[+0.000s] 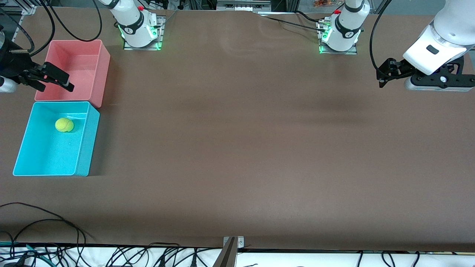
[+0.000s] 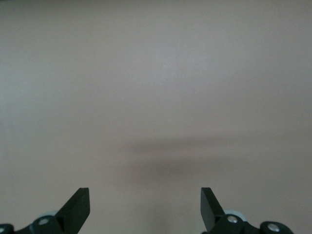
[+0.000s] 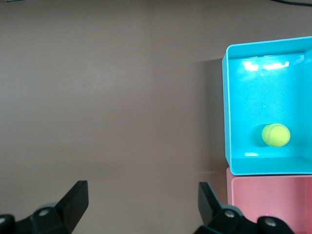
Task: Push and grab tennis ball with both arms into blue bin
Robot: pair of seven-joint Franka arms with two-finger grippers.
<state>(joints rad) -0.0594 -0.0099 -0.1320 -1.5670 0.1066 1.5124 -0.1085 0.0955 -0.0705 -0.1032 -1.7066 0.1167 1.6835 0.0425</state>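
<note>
1. Nearest the front camera, a wide stretch of bare brown counter (image 1: 237, 167) is seen, with loose black cables (image 1: 44, 222) along its near edge.
2. At the right arm's end of the counter, the blue bin (image 1: 22, 148) is found, and the tennis ball (image 1: 64, 125) rests inside it, close to the wall that touches the pink bin (image 1: 105, 63). The task is judged to be essentially done.
3. The pink bin stands just farther from the camera, and appears to hold nothing.
4. The right gripper (image 1: 55, 78) is held over the pink bin's edge, fingers apart and holding nothing.
5. The left gripper (image 1: 386, 72) hangs over bare counter at the left arm's end, fingers apart, well apart from both bins.
</note>
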